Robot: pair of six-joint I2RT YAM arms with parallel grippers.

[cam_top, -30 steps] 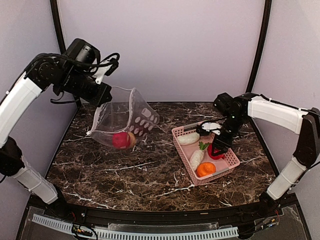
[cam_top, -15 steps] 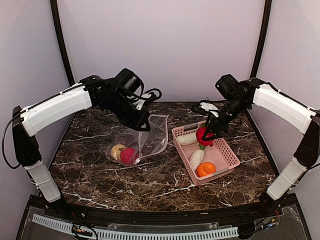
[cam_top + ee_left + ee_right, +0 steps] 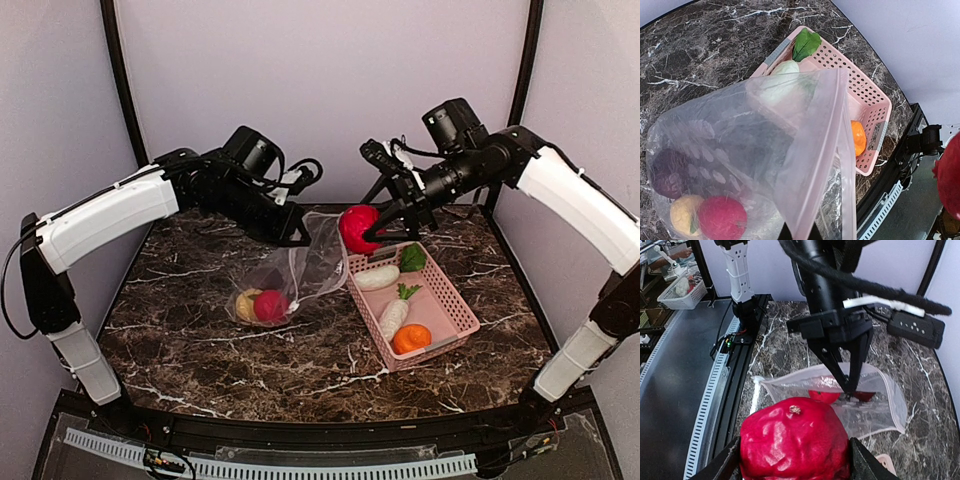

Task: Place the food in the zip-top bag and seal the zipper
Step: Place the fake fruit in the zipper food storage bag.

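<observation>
The clear zip-top bag (image 3: 312, 262) hangs with its mouth up, its bottom resting on the table. My left gripper (image 3: 300, 238) (image 3: 801, 233) is shut on the pale zipper strip (image 3: 826, 145) at the mouth edge. In the bag lie a red ball (image 3: 271, 305), a yellow-peach ball (image 3: 246, 303) and a dark purple piece (image 3: 667, 174). My right gripper (image 3: 366, 228) (image 3: 795, 450) is shut on a big red ball (image 3: 792, 440), held in the air just right of the bag's mouth.
A pink mesh basket (image 3: 452, 300) stands right of the bag. It holds two white radishes (image 3: 377, 278), an orange (image 3: 411, 339) and a green leafy piece (image 3: 413, 258). The black frame rail (image 3: 300, 432) runs along the near edge.
The left arm swung right and down, bringing the bag's mouth over toward the basket. The right gripper lifted the red ball out of the basket and carried it left and up.
</observation>
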